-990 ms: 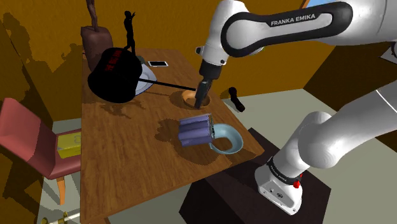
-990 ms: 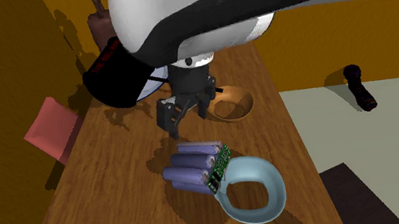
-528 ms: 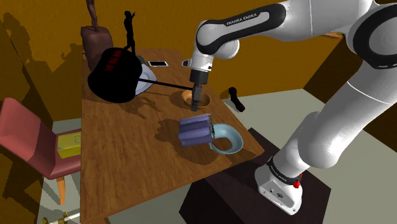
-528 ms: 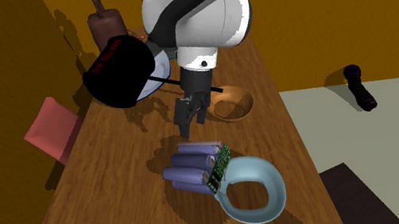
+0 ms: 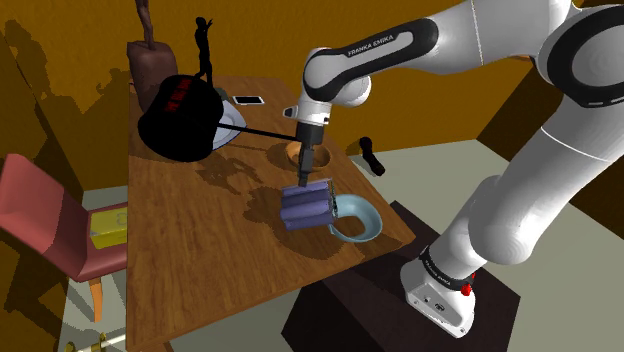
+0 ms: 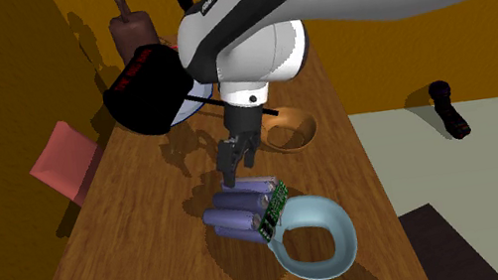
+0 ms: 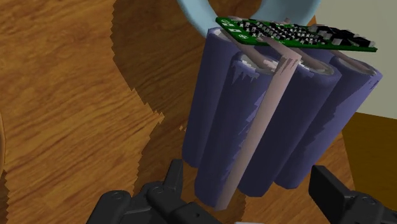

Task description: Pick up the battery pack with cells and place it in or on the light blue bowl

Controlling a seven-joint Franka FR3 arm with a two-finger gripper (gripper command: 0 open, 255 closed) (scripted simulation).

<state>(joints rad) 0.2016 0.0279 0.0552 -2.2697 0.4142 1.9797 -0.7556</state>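
Lower the wide-open, empty all-black two-finger gripper (image 7: 248, 188) squarely astride the purple bundle of cylindrical cells (image 7: 280, 114), lying on the wooden tabletop (image 6: 141, 239) against the light blue round bowl (image 6: 348, 235), before closing.

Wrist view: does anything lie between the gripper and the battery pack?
Nothing does. In the wrist view, the near end of the battery pack sits inside the open gripper, with bare wooden table beside it.
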